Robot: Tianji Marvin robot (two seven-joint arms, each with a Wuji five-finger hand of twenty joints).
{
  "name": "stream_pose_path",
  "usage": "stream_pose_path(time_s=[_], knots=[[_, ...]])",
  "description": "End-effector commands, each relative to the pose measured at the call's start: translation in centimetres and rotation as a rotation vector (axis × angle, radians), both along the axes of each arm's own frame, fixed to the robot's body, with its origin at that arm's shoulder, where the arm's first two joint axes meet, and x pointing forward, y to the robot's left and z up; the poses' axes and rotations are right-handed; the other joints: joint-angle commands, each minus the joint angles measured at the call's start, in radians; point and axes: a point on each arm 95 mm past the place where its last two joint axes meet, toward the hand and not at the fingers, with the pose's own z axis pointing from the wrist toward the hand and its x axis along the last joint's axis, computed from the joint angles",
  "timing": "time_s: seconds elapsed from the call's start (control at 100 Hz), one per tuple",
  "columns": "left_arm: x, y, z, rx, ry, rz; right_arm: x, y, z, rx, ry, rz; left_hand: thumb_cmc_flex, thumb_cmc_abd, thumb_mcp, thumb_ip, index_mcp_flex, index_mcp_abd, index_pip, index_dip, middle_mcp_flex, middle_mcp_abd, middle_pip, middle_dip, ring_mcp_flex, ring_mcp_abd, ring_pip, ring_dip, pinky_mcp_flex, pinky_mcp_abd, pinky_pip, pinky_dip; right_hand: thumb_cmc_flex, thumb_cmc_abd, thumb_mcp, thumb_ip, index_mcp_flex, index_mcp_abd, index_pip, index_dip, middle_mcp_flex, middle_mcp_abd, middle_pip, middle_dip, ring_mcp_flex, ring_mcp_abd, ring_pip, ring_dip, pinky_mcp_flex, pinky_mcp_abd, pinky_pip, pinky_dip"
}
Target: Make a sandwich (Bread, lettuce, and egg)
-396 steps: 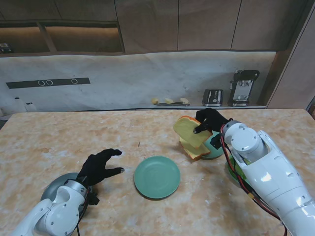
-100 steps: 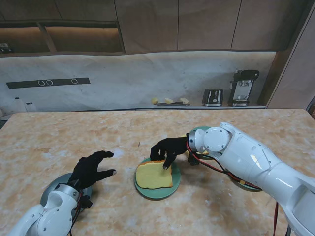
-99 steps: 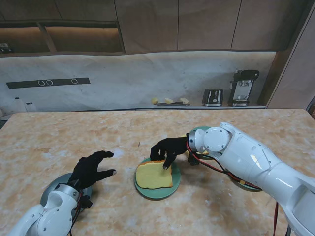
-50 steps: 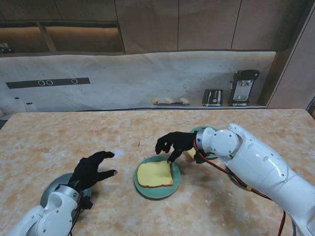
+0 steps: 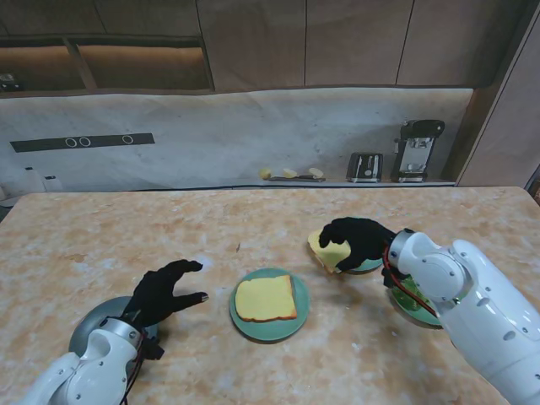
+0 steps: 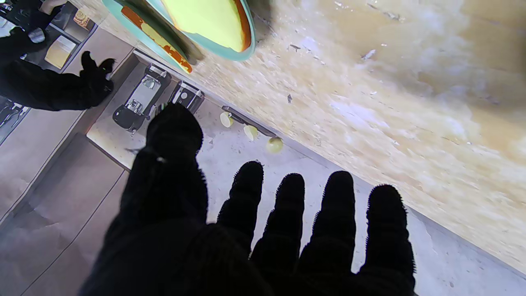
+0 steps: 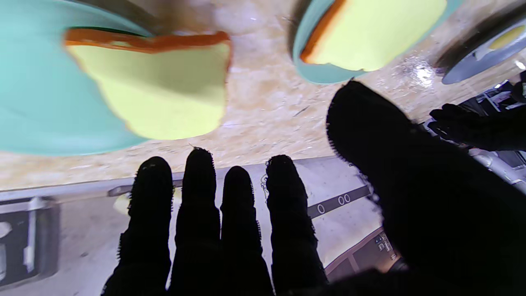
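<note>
- The round teal plate (image 5: 299, 316) near the middle of the mottled tan stone-look table (image 5: 126, 236) serves as the landmark; a square slice of bread (image 5: 266, 299), pale yellow with an orange-brown crust, lies flat on it.
- To the plate's right and a little farther from me, the right hand (image 5: 359, 240) in its black knit glove hovers over a second bread slice (image 5: 328, 251), which sits on another teal plate (image 5: 369, 265) with one corner jutting past the rim.
- In the right wrist view the fingers (image 7: 197, 213) are straight and side by side, the thumb apart — nothing is between them, and the second slice lies beyond the fingertips.
- Half a second ago that hand stood at the middle plate's far right rim beside the laid slice; now it has pulled back to the second plate. The slice on the middle plate has not moved.
- To the plate's left, the left hand (image 5: 166, 291) hovers over bare table with its fingers spread and empty — it sits slightly farther right than before.
- Nearer to me than the left hand, a grey round dish (image 5: 84, 333) is mostly hidden by the left arm.
- A green plate (image 5: 418, 308) right of the landmark is largely covered by the right arm; its contents cannot be made out.
</note>
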Motion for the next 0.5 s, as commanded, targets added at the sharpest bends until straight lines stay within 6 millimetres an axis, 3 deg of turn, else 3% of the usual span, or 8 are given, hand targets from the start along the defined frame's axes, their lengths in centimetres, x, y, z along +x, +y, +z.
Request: stream_pose_path(time_s=[0.0, 0.24, 0.49], knots=[[-0.1, -0.3, -0.3, -0.002, 0.017, -0.011, -0.7, -1.9, -0.8, -0.049, 0.018, -0.018, -0.011, 0.019, -0.016, -0.015, -0.001, -0.010, -0.004, 0.002, -0.002, -0.021, -0.010, 0.007, -0.005, -0.018, -0.007, 0.009, -0.007, 0.004, -0.008, 0.007, -0.018, -0.049, 0.025, -0.032, 0.015, 0.003, 0.014, -0.009, 0.026, -0.020, 0.009, -0.718, 0.012, -0.014, -0.016, -0.026, -0.014, 0.006, -0.026, -0.035], [0.0, -0.5, -0.2, -0.003, 0.023, -0.021, -2.6, -7.1, -0.8, -0.147, -0.074, -0.096, -0.017, 0.023, -0.014, -0.016, 0.002, -0.011, -0.010, 0.002, -0.003, -0.018, -0.013, 0.006, -0.006, -0.017, -0.010, 0.008, -0.008, 0.008, -0.014, 0.003, -0.009, -0.072, 0.042, -0.035, 0.018, 0.004, 0.026, -0.005, 0.027, -0.020, 0.016, -0.714, 0.016, -0.012, -0.026, -0.036, -0.019, 0.001, -0.054, -0.070], [0.1, -0.6, -0.2, -0.005, 0.025, -0.028, -4.9, -11.7, -2.3, -0.229, -0.130, -0.241, -0.017, 0.026, -0.013, -0.016, 0.003, -0.010, -0.014, 0.002, -0.002, -0.015, -0.014, 0.007, -0.007, -0.015, -0.010, 0.009, -0.009, 0.008, -0.012, 0.005, -0.010, -0.080, 0.044, -0.039, 0.002, 0.007, 0.025, -0.004, 0.012, -0.020, 0.016, -0.713, -0.004, -0.013, -0.027, -0.036, -0.035, 0.001, -0.054, -0.084]])
